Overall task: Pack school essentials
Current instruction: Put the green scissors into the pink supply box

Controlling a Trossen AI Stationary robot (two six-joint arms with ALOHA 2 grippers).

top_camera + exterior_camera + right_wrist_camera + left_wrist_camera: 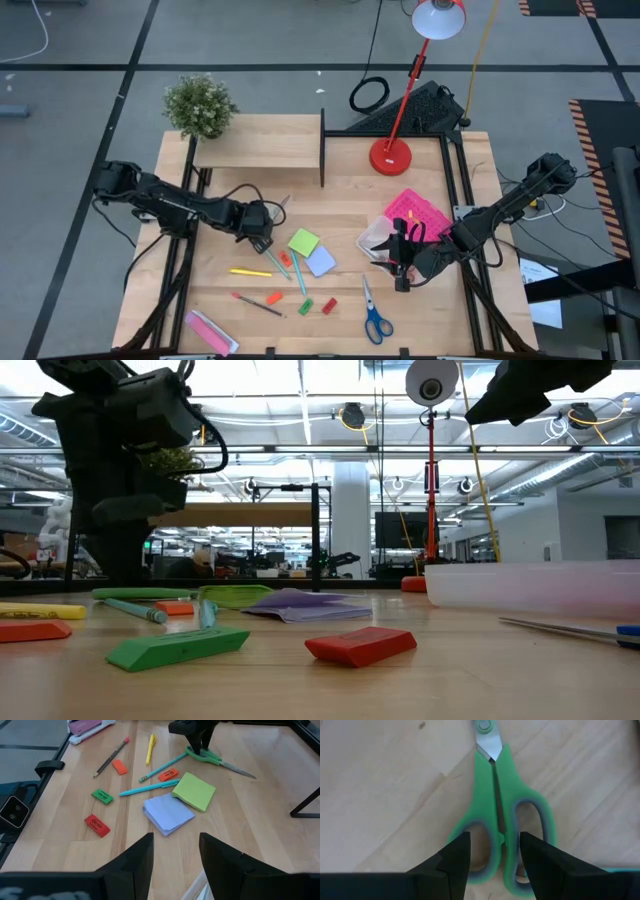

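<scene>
High view: left gripper [263,240] sits low over the green-handled scissors [278,256], just left of the green sticky-note pad [304,242]. The scissors are mostly hidden under it. Right gripper [402,272] hangs beside the clear container [375,236], well apart from them, so the left arm is plainly the nearer. Blue-handled scissors [376,318] lie toward the table's front edge.

Low view: one dark gripper comes down at the far left, behind a teal pen [135,608], a green block [178,647] and a red block [360,644]. The green scissors' handles can be made out here, under the gripper.

Left wrist view: the fingers [451,865] stand apart with nothing between them yet. The scissors' handles [506,840] lie directly below, long axis running straight away from the camera, blades far. One finger is over a handle loop, the other over the second loop; the gap straddles the junction between them. Judged: a straight descent and close would pinch the handles crosswise.

Right wrist view: right fingers [135,860] spread, empty, near the clear container. The left gripper is visible across the table, on the scissors.
</scene>
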